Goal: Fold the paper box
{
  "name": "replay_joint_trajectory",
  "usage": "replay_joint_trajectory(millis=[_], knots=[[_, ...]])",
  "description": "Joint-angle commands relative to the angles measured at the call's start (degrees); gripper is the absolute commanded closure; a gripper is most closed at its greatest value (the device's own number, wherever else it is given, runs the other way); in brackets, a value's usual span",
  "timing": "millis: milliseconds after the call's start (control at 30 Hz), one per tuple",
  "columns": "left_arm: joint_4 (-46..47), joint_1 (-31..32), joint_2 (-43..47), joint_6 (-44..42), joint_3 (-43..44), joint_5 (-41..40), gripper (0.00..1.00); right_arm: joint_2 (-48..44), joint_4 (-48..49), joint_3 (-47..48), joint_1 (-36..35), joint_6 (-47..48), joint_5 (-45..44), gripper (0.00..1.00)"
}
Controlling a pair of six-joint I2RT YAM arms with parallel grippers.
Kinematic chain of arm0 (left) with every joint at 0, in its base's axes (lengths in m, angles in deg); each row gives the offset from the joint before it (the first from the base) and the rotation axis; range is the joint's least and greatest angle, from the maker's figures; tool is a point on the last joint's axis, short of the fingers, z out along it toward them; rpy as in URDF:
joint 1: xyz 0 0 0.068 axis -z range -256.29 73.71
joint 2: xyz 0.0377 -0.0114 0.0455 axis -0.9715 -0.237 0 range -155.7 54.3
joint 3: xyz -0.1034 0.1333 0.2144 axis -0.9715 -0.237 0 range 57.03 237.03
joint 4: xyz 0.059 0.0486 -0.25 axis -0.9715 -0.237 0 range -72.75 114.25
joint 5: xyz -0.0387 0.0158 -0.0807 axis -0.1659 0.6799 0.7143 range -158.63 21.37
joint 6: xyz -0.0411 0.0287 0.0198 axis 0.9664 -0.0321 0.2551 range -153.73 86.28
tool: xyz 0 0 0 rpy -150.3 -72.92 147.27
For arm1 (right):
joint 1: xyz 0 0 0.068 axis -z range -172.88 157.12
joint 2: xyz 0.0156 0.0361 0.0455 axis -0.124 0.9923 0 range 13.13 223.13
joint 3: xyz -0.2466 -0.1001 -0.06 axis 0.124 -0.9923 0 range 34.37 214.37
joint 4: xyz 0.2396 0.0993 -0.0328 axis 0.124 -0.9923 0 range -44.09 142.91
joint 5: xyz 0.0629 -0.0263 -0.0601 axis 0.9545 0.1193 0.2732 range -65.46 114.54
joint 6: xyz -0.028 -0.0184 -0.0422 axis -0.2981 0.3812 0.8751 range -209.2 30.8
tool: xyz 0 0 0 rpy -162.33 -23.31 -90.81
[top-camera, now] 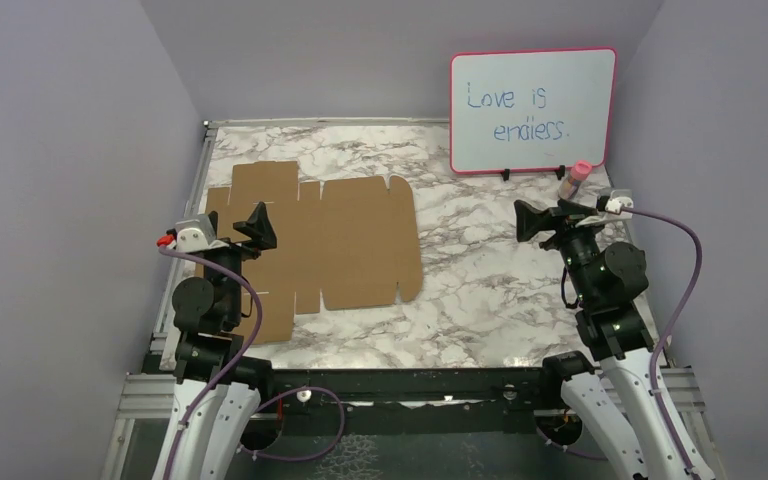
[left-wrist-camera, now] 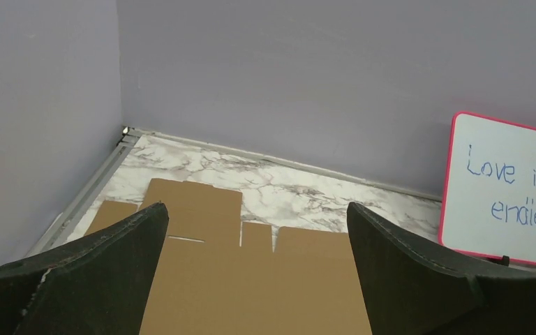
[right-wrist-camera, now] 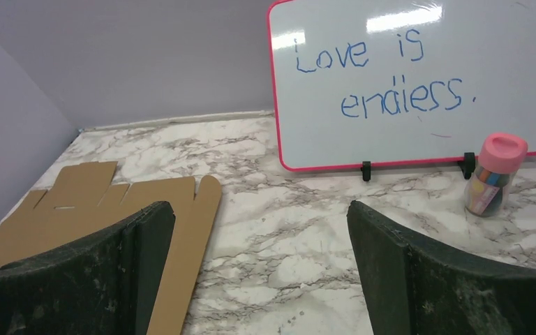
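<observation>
The paper box is a flat brown die-cut cardboard sheet with flaps and slits, lying unfolded on the left half of the marble table. It also shows in the left wrist view and in the right wrist view. My left gripper is open and empty, raised over the sheet's left part. My right gripper is open and empty, raised over bare marble to the right of the sheet.
A pink-framed whiteboard reading "Love is endless." stands at the back right. A small jar with a pink lid stands in front of it. Purple walls enclose the marble table on three sides.
</observation>
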Motion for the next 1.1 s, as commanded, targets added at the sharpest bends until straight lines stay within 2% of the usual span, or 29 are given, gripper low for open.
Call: replay_joint_trajectory(millis=[0,267,400,567,667,867,1067], knots=[[2.05,-0.64,-0.21,-0.55,-0.24,1.26,0.01,-0.17,1.77,-0.28,-0.27,0.54,0.27,0.0],[2.03,-0.66,-0.97,-1.22,-0.56,4.68,0.01,-1.26,3.1,-1.44,-0.27,-0.89,1.08,0.0],[3.08,-0.67,-2.45,1.88,-1.51,5.92,0.01,-0.52,2.02,-0.03,-0.27,-1.2,1.22,0.0],[4.99,-0.69,-7.37,4.51,-1.55,7.51,0.01,1.09,2.92,0.2,-0.27,-1.48,5.09,0.0],[2.55,-0.63,-11.9,5.74,0.46,7.24,0.01,2.59,2.52,0.44,-0.28,-1.84,8.38,0.0],[-0.74,-0.69,-24.48,6.5,3.82,8.1,0.01,10.12,2.59,-0.22,-0.29,-3.81,16.8,0.0],[-3.75,-0.74,-35.4,7.33,8.96,11.43,0.01,24.04,6.12,-0.24,-0.32,-8.26,27.82,0.0]])
